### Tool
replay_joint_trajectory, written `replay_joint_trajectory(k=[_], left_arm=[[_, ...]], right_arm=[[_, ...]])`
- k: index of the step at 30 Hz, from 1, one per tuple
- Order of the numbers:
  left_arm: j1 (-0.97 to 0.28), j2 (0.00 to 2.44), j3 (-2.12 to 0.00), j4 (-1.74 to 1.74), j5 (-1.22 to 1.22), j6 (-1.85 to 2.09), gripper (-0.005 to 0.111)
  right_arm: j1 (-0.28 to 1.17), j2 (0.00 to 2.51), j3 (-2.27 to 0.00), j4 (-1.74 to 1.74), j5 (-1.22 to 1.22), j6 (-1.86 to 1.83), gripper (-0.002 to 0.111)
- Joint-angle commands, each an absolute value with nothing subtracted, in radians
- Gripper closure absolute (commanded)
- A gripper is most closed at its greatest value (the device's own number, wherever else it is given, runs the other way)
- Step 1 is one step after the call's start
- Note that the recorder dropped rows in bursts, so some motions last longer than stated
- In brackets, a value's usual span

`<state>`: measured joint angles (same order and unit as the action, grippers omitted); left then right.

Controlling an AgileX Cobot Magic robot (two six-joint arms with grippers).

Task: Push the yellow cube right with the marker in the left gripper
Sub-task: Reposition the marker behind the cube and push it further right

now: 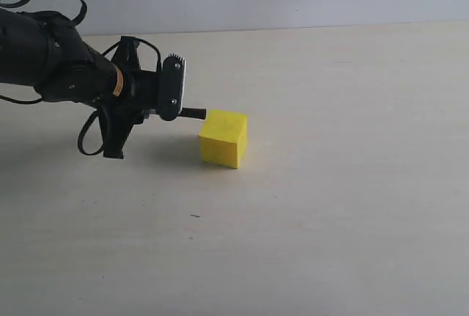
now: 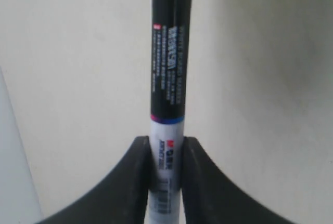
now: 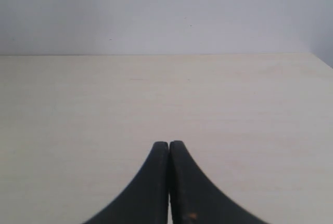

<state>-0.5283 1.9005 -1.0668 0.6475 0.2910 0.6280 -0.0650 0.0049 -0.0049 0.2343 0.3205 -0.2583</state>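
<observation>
1. The left gripper point(image 1: 173, 108) has its jaws clamped on the marker point(image 1: 193, 113), open only as wide as the barrel. It comes in low from the left with the marker sticking out sideways to the right.
2. The marker's black end meets the upper left edge of the yellow cube point(image 1: 223, 138). It looks like it's touching, but it's a bit small to swear by. The cube sits flat on the desk point(image 1: 330, 206), roughly mid-scene.
3. The left wrist view gives the close-up: both dark fingers point(image 2: 136, 182) pinch the white part of the barrel, and the black part with small print runs out beyond them. The print is too blurry to read.
4. Only the exterior view has the cube in it.
5. The right gripper point(image 3: 169, 147) has its jaws pressed together with nothing between them, over bare desk with a pale wall point(image 3: 166, 11) behind.
6. Black cables point(image 1: 89, 137) loop under the left arm, well clear of the cube.
</observation>
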Motion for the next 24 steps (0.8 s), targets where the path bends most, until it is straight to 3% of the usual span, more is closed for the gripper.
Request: replay_joint_trajectory(k=[1, 8, 14, 24], left_arm=[[-0.529, 1.897, -1.092, 0.653, 0.427, 0.587, 0.107], [-0.511, 1.897, -1.092, 0.649, 0.457, 0.589, 0.107], [-0.658, 1.897, -1.092, 0.648, 0.507, 0.594, 0.107], [-0.647, 1.897, -1.092, 0.651, 0.595, 0.569, 0.107]], right_arm=[[-0.069, 0.0, 0.0, 0.228, 0.308, -0.26, 0.108], [-0.069, 0.0, 0.0, 0.228, 0.308, -0.26, 0.108], [-0.069, 0.0, 0.0, 0.228, 0.308, -0.26, 0.108], [-0.069, 0.0, 0.0, 0.228, 0.308, -0.26, 0.108]])
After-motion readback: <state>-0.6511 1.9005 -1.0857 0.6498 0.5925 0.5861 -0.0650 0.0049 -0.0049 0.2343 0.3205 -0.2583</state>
